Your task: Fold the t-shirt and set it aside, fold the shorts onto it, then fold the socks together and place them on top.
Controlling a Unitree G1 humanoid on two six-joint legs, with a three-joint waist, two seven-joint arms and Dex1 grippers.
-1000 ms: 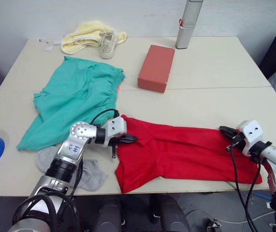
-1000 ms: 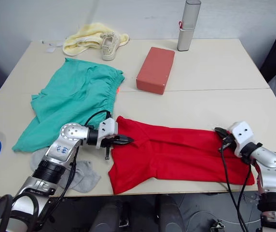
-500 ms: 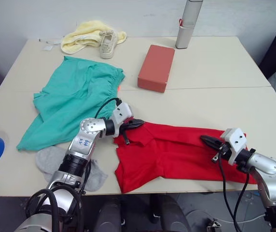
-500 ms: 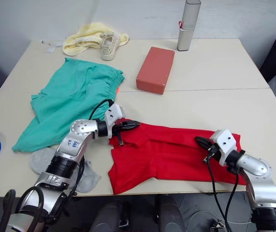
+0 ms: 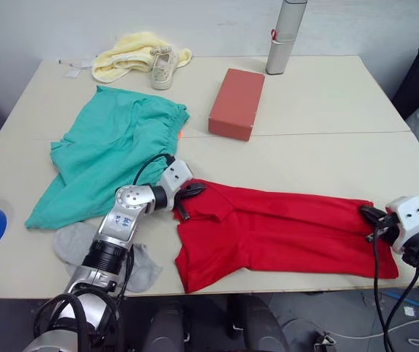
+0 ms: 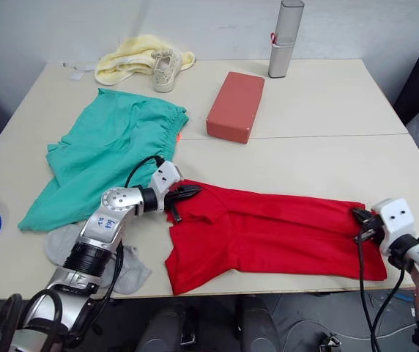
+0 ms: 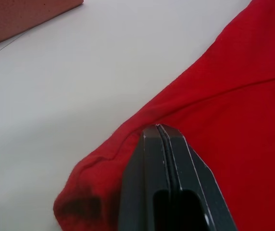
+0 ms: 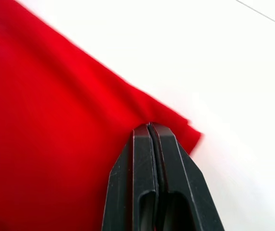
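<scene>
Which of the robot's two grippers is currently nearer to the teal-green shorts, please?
The left. The left gripper sits at the t-shirt's far-left corner, just beside the shorts. The right gripper is at the shirt's opposite end, far from them.

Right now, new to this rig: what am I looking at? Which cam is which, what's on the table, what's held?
It is a two-armed humanoid robot folding laundry. The two wide pictures come from its head camera, looking down over a table; the two close-ups come from cameras on each wrist. The left gripper and the right gripper each have two black fingers, shut on opposite ends of a red t-shirt lying stretched out near the front edge. Also on the table: teal shorts, grey socks, a brick-red box, a yellow towel, a beige sneaker and a metal cylinder.
</scene>
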